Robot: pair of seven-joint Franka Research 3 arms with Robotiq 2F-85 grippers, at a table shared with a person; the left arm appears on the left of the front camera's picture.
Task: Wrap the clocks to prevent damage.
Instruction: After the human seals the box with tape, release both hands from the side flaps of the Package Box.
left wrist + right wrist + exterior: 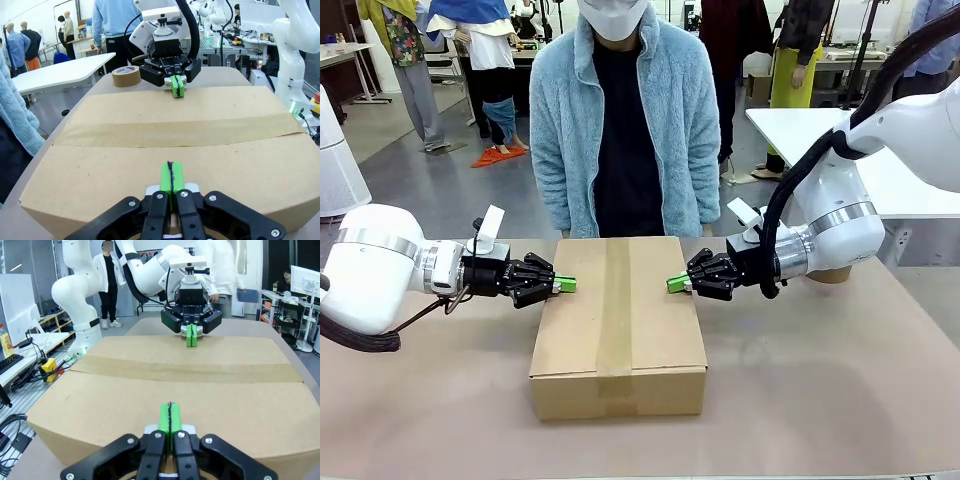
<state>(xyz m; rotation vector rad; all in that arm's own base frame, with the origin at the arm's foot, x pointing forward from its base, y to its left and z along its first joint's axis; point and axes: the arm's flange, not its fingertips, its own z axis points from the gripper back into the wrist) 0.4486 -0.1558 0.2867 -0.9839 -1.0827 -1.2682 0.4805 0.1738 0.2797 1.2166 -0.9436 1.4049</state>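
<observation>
Taped box (618, 330) fills the middle between both claws; table (840, 400) beside it seems free.

The box (618, 325) lies mid-table between the left hand (566, 285) and right hand (675, 284); a person (623, 120) stands behind it.

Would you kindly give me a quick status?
Left gripper shut, right gripper shut, both empty, at opposite edges of the cardboard box. Box taped closed. Person stands behind it.

Both robot arms are white and round, with shiny silver rings and black cables. The left hand (564, 285) and the right hand (676, 283) are black with green pads and small silver screws.
</observation>
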